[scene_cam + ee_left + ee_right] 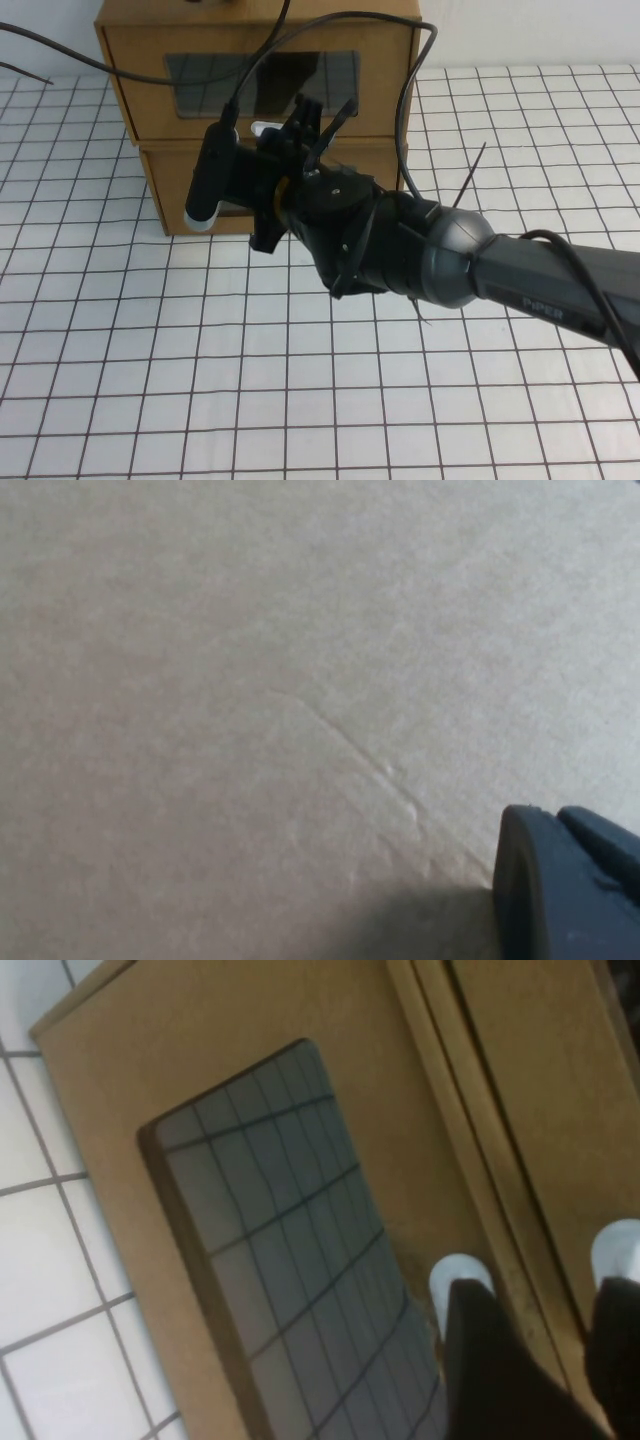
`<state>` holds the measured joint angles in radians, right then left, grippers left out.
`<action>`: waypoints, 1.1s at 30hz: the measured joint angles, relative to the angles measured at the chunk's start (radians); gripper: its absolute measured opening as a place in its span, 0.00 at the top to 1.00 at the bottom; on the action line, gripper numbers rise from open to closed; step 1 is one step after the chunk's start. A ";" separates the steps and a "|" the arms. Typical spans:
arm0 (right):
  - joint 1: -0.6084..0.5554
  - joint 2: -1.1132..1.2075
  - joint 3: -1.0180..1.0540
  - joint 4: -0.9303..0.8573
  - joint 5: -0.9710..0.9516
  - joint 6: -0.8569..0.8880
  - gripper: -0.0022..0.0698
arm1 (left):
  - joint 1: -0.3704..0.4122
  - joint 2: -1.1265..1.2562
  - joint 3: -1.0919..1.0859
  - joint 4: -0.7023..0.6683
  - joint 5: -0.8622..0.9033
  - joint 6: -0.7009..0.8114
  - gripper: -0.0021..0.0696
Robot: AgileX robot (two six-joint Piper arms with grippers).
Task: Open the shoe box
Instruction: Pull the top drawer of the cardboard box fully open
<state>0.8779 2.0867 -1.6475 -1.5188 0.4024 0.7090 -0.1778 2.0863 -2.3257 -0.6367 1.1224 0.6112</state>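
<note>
At the far left-centre of the white gridded table, the cardboard shoe box sat stacked on a second cardboard box. Both fronts faced the robot and looked shut. A dark window panel took up much of the shoe box front.

You had the right arm reaching in from the right. Its right end effector was up against the box fronts, just below the window and near the seam where the two boxes met. Its fingers stood apart, with bare cardboard between them and nothing clamped.

Your left end effector appeared only in its own wrist view, close over plain cardboard. Whether it was apart or together could not be told.
</note>
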 joint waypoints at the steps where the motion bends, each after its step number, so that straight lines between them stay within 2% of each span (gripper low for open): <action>1: 0.000 0.000 -0.002 0.000 0.002 0.000 0.68 | 0.000 0.000 0.000 0.000 0.000 0.000 0.97; 16: 0.000 -0.002 -0.009 -0.091 0.022 0.000 0.68 | 0.000 0.000 -0.002 0.000 0.004 0.000 0.97; 27: -0.029 0.002 -0.044 -0.090 -0.010 0.000 0.68 | 0.000 0.000 -0.002 0.000 0.010 0.000 0.97; 33: -0.029 0.002 -0.044 -0.065 -0.014 0.000 0.72 | 0.000 0.000 -0.002 0.000 0.012 0.000 0.97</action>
<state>0.8484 2.0890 -1.6912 -1.5834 0.3883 0.7090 -0.1778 2.0863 -2.3273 -0.6367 1.1339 0.6112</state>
